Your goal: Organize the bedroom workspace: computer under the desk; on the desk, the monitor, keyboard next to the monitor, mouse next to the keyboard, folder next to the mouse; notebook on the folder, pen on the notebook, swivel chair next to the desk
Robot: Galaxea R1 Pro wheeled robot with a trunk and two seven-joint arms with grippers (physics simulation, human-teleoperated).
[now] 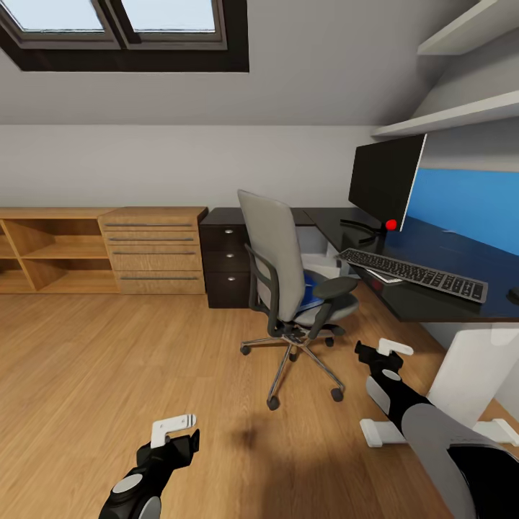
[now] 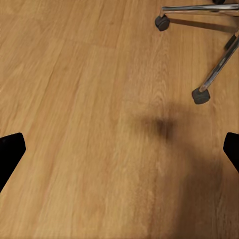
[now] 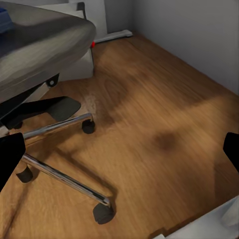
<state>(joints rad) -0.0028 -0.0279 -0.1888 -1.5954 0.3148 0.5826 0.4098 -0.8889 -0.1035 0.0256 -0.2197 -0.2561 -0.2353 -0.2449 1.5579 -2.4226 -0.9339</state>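
The grey swivel chair [image 1: 277,267] stands on the wood floor in front of the black desk [image 1: 432,249], with the blue folder [image 1: 311,286] on its seat. On the desk are the black monitor [image 1: 386,180], the keyboard [image 1: 412,274] and, at the right edge, the mouse [image 1: 513,293]. A pale box, probably the computer [image 1: 321,263], shows under the desk behind the chair. My left gripper [image 1: 176,427] [image 2: 119,154] hangs open over bare floor, short of the chair's castors [image 2: 200,95]. My right gripper [image 1: 384,350] [image 3: 119,152] is open low beside the chair base [image 3: 59,174].
A light-wood drawer chest [image 1: 155,249] and open shelves [image 1: 43,252] line the back wall on the left. Black desk drawers [image 1: 227,259] stand behind the chair. White desk legs [image 1: 472,375] and their feet [image 1: 382,432] sit close to my right arm. Wall shelves [image 1: 447,122] hang above the desk.
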